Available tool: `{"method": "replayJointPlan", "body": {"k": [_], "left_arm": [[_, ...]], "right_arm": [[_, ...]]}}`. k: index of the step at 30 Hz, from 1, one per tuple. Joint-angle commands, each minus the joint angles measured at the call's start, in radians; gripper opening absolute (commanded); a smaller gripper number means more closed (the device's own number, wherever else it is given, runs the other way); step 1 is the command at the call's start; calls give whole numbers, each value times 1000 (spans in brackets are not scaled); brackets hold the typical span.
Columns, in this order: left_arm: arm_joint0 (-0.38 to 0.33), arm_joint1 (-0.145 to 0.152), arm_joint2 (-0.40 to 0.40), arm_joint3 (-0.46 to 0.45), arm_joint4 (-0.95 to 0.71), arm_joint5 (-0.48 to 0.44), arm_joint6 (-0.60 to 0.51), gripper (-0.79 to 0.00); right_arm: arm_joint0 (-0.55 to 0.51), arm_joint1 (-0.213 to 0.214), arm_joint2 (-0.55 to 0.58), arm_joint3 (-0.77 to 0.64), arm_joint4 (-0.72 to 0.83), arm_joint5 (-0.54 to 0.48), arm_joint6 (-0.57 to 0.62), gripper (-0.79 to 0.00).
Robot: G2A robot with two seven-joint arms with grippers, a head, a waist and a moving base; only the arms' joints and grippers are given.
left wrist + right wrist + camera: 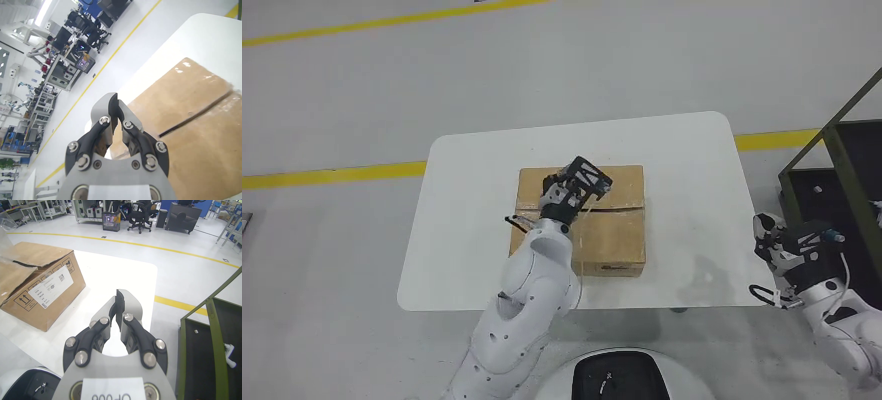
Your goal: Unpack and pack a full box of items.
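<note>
Resting near the middle of a white, round-cornered table (462,200), a brown cardboard box (612,235) is seen with its two top flaps folded down. A narrow dark slit is left between the flaps, and one of them is creased and lifted slightly at the seam. A white rectangular label (51,286) is stuck to the side wall of the box that faces the right arm, with printed upward arrows beside it.

The left gripper (116,98) is held over the far half of the box top, close to the slit. Its black-padded fingers are brought together at the tips, and thin, clear plastic is pinched between them. Whether the cardboard is touched by them cannot be told.

The right gripper (118,298) is held well apart from the box, out past the right-hand edge of the table. Its fingers are likewise pressed together, with nothing between them. Just beside it, a dark bin with an olive-green metal frame (217,328) stands on the floor, and a small white object (230,356) is seen lying inside it.

A yellow line (332,176) is painted on the pale floor, running behind the table.
</note>
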State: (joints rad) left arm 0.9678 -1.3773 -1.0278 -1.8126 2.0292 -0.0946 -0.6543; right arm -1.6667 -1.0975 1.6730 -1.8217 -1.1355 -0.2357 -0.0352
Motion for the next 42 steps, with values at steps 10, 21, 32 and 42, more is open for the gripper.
{"method": "replayJointPlan", "body": {"k": [10,21,32,42], "left_arm": [[74,32,-324,-125,-15,-2,57,-785],[35,47,-517,-58,2,40,94,-785],[44,49,-569,22,-19,76,89,-785],[54,51,-618,67,-24,116,76,0]], "right_arm": [[32,-3,-19,-8,-19,-19,25,-785],[48,-6,-28,-3,-30,-25,43,-785],[63,-10,-41,3,-40,-23,64,-785],[74,-12,-49,5,-50,-28,79,-785]]}}
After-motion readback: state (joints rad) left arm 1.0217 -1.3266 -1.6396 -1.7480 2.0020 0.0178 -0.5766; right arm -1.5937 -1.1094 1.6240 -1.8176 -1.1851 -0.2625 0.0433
